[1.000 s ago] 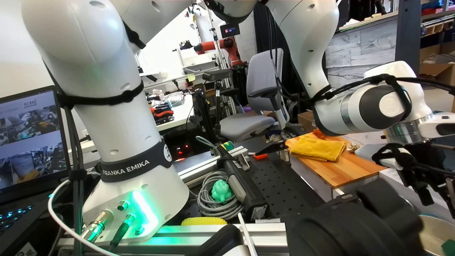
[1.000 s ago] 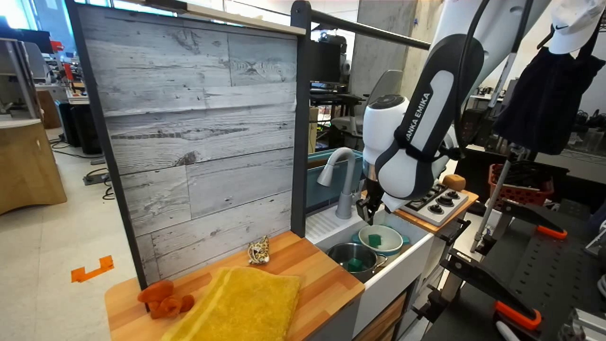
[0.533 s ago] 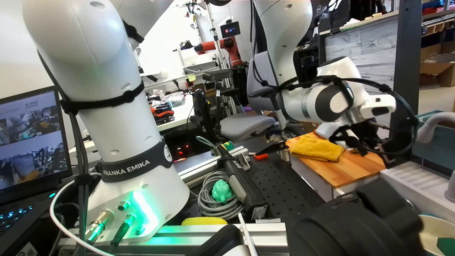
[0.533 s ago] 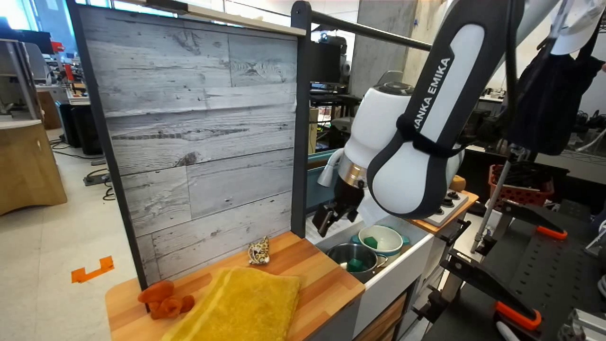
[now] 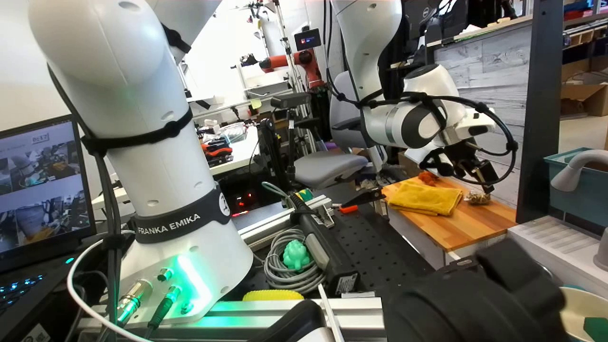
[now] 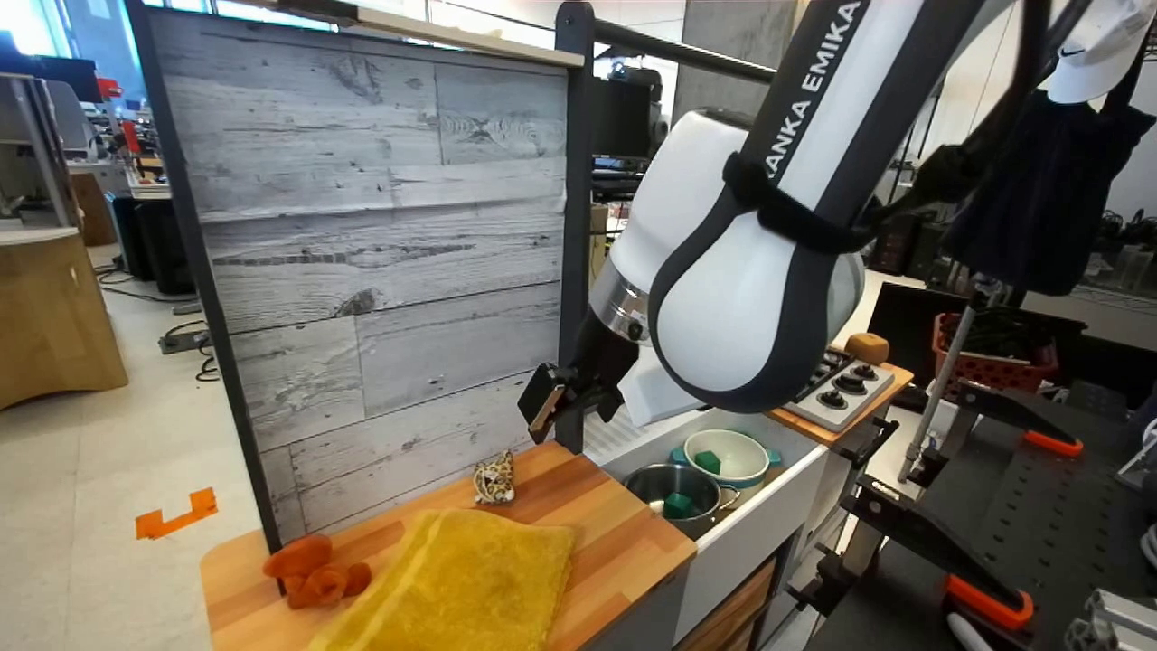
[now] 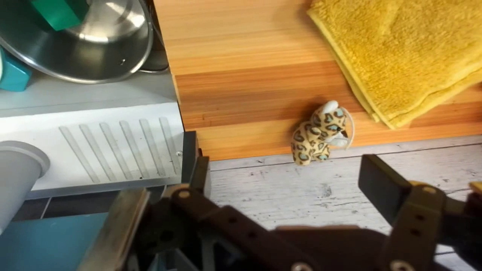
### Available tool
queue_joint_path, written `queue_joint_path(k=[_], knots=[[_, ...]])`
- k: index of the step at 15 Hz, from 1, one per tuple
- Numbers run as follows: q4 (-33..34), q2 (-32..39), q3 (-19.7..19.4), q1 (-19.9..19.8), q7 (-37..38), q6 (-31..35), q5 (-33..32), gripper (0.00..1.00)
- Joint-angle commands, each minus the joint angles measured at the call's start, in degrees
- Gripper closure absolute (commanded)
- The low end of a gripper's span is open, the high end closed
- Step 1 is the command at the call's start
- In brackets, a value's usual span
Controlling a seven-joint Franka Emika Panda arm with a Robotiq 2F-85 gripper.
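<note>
Leopard toy [image 7: 320, 133] is the closest thing to the gripper [image 7: 286, 175], sitting on the wooden counter [image 7: 241, 45] right by its back edge. The jaws are spread nice and wide, one out to each side of the toy in the wrist view, but they hang up above, clear of it. The whole gripper sits at a tilt, you can see that in both exterior views. Near the toy there's a yellow towel [image 7: 406, 56] folded on the same counter with a corner close by, and beside that an orange lumpy thing [image 6: 312, 571] I can't really make out. Grey wood-look panel [image 6: 389, 226] stands right behind them; can't tell if the toy touches it. Next door is the white sink [image 6: 759, 529], with a metal pot [image 7: 109, 62] holding a green block [image 7: 62, 15], plus a pale bowl [image 6: 746, 461] just beside it with a second green block [image 6: 708, 463] inside. Grey tap [image 5: 565, 178] at the back, and a little stove [image 6: 836, 398] on the far side of the sink.
</note>
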Motion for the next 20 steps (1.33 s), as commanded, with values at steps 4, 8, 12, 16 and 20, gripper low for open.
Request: queue_joint_path(k=[4, 8, 12, 16, 20], knots=[[11.0, 7.1, -0.8, 4.3, 0.7, -2.4, 4.6, 0.0], [20.8, 13.5, -5.8, 10.8, 3.7, -4.4, 9.1, 0.0], [27.6, 19.7, -14.3, 17.5, 10.9, -11.6, 11.5, 0.0], [31.7, 22.7, -16.2, 18.4, 16.8, -17.0, 9.9, 0.09], [34.9, 24.9, -16.0, 17.5, 19.2, -18.2, 8.9, 0.41]])
